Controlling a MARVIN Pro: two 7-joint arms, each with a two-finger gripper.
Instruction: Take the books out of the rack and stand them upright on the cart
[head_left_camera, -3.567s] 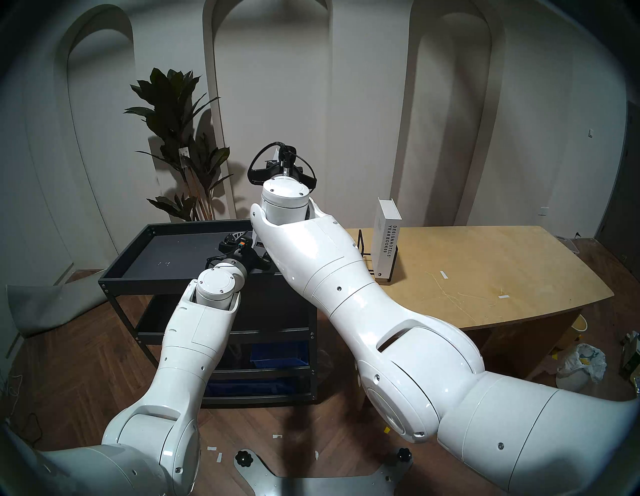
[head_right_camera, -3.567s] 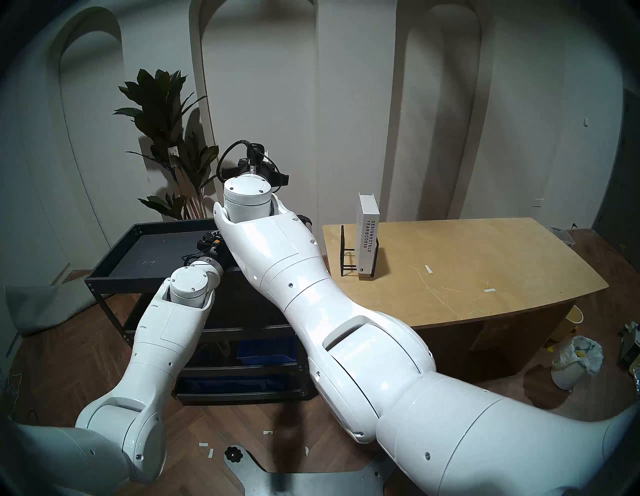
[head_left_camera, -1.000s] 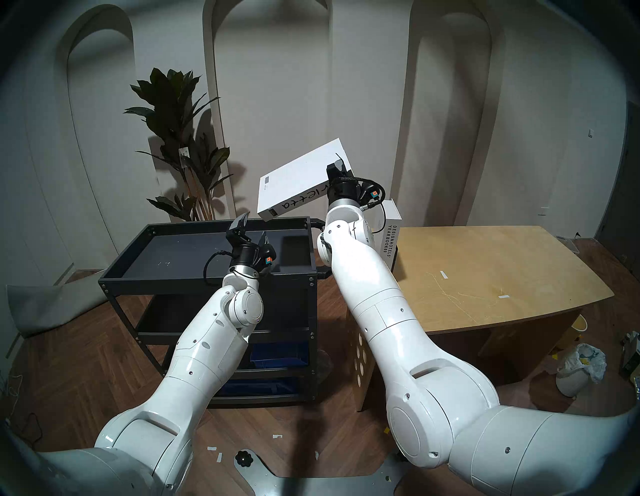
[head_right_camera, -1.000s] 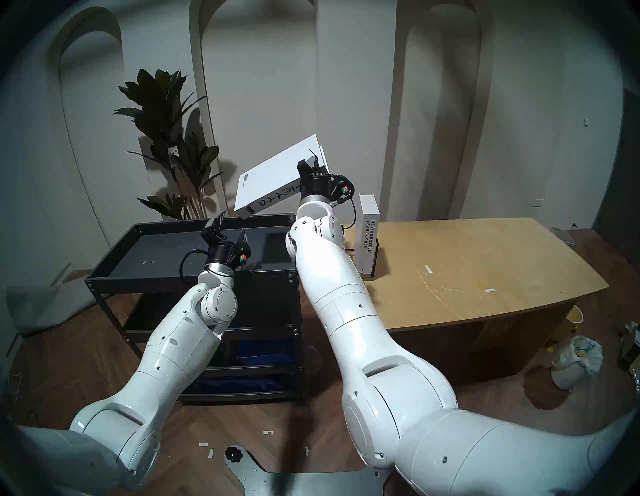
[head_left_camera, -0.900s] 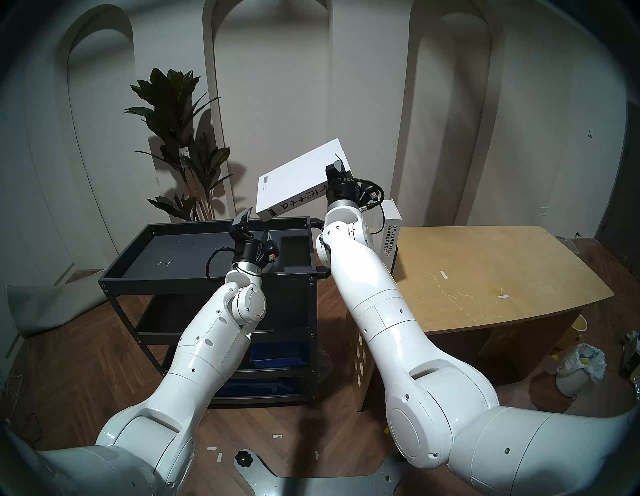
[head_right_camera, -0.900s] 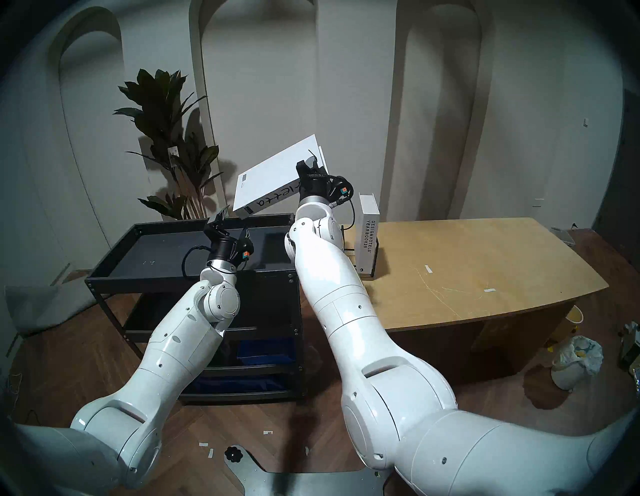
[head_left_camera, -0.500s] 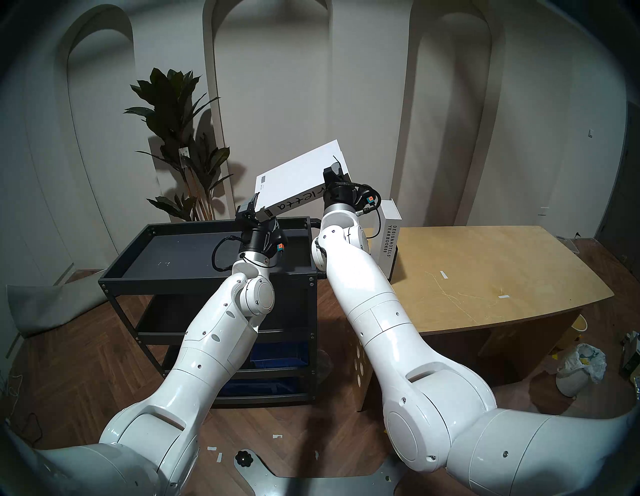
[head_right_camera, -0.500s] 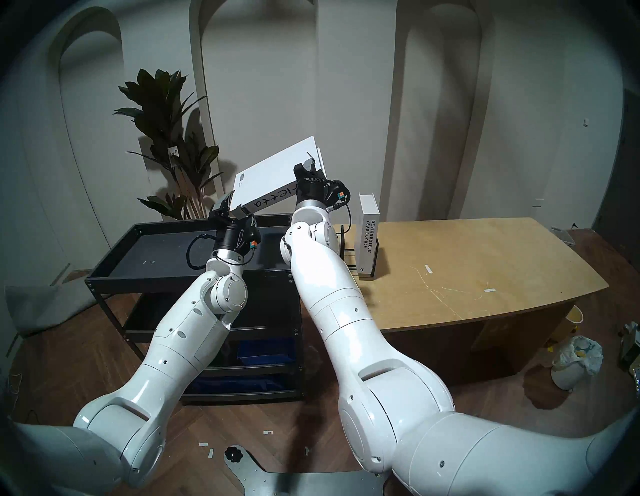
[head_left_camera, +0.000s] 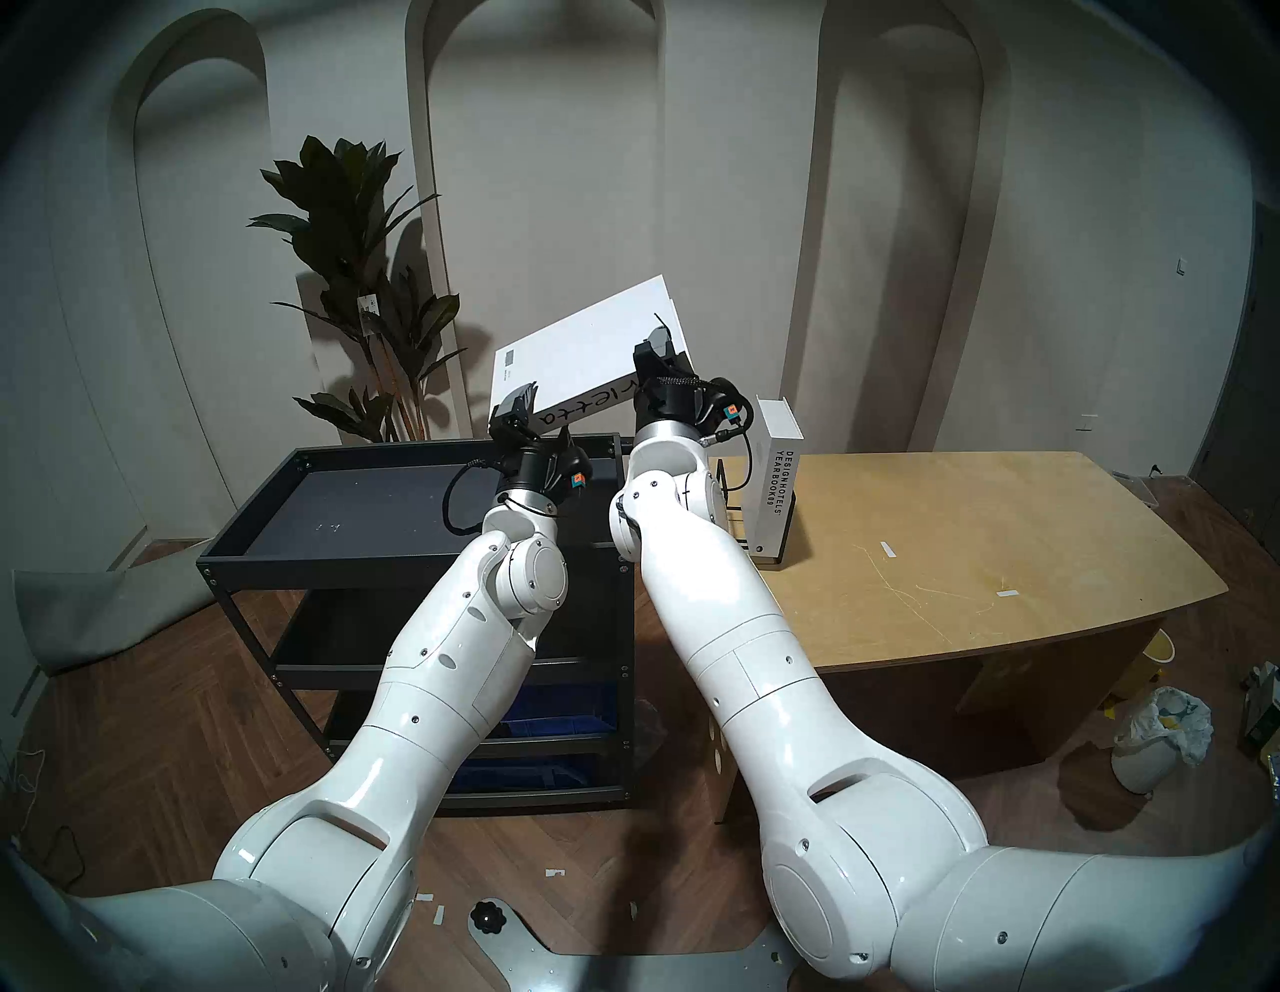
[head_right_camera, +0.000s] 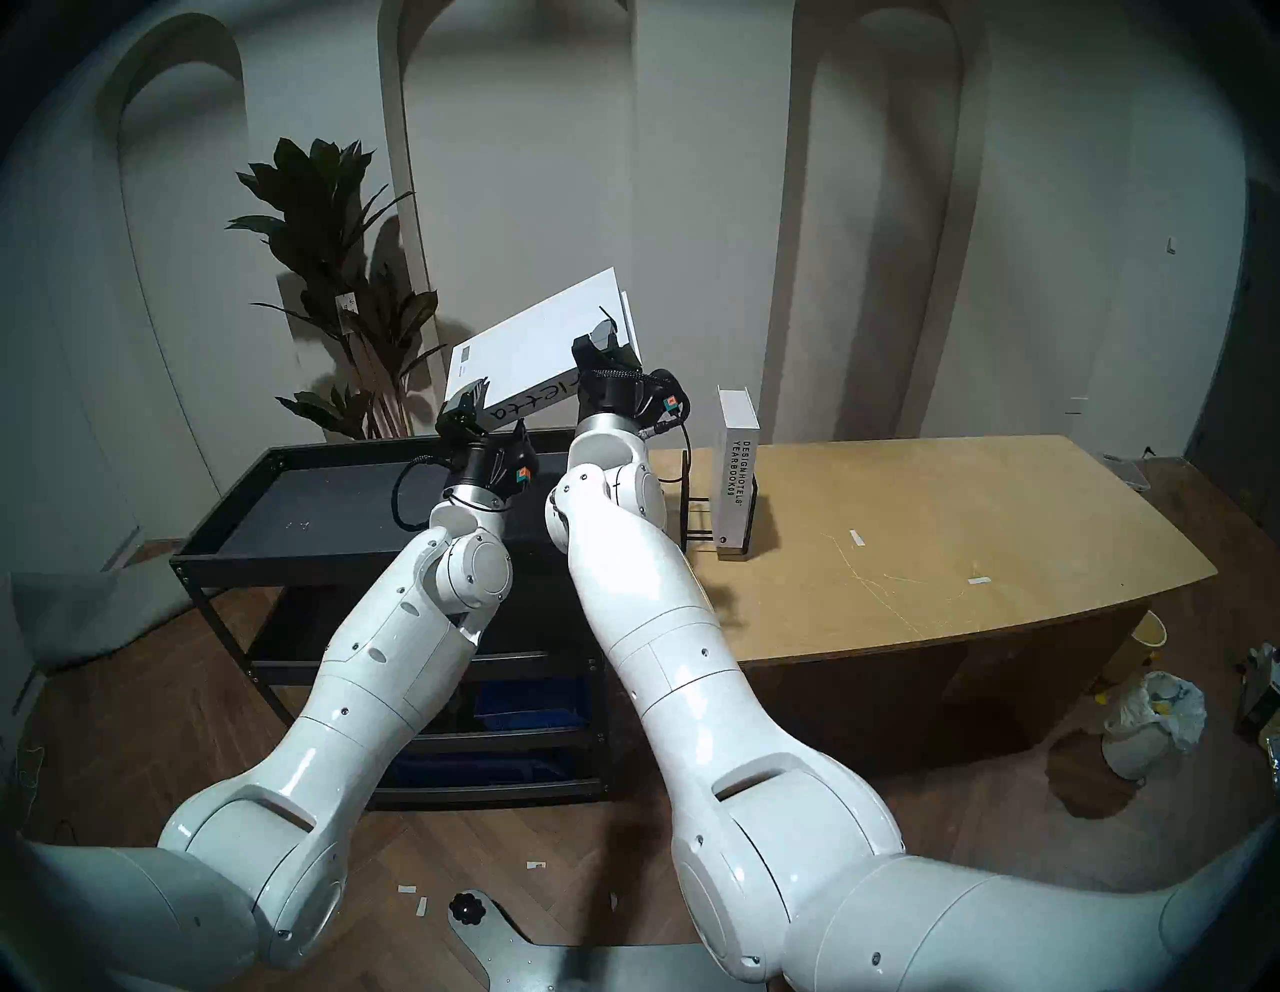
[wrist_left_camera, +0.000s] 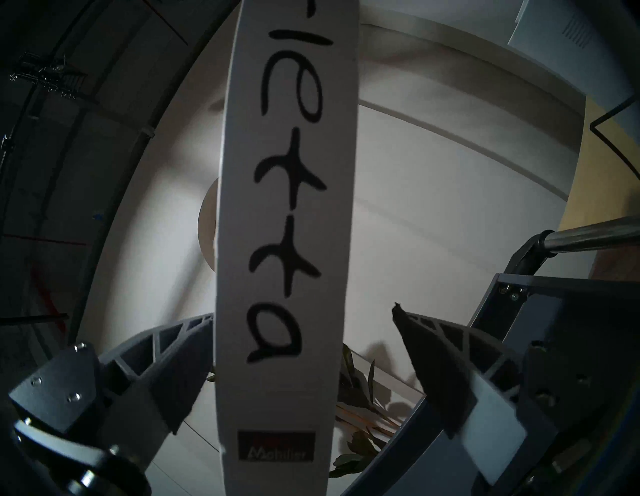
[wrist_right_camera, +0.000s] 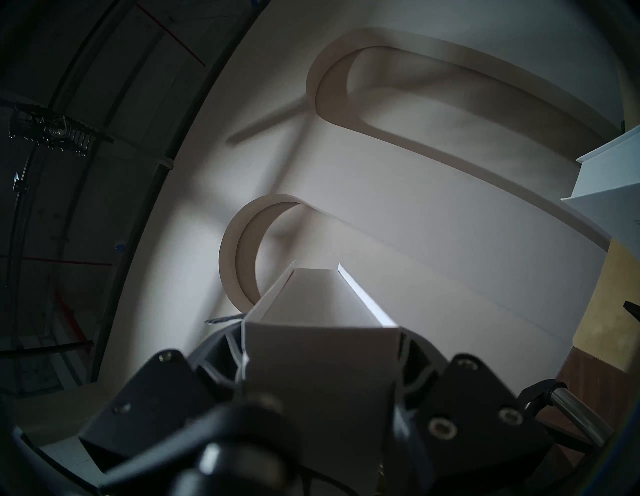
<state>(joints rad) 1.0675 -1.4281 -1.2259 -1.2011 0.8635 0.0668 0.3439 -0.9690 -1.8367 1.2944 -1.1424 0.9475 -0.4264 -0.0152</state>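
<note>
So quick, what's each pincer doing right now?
Left pincer: open around the Arletta book, not clamped.
Right pincer: shut on that book's other end.

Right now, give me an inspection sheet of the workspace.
Surface: wooden table, bits of tape on it; cart top tray bare.
Job's things: Arletta book tilted in the air above the cart; Yearbook upright in the rack.
Clutter: bin and tape scraps on the floor.
Grippers: right claw shut on the Arletta book's upper end; left claw open around its lower spine, one finger touching or nearly, the other apart.
Cables: black loops at both wrists, clear of the book.
Surroundings: plant behind the cart, arched wall.
</note>
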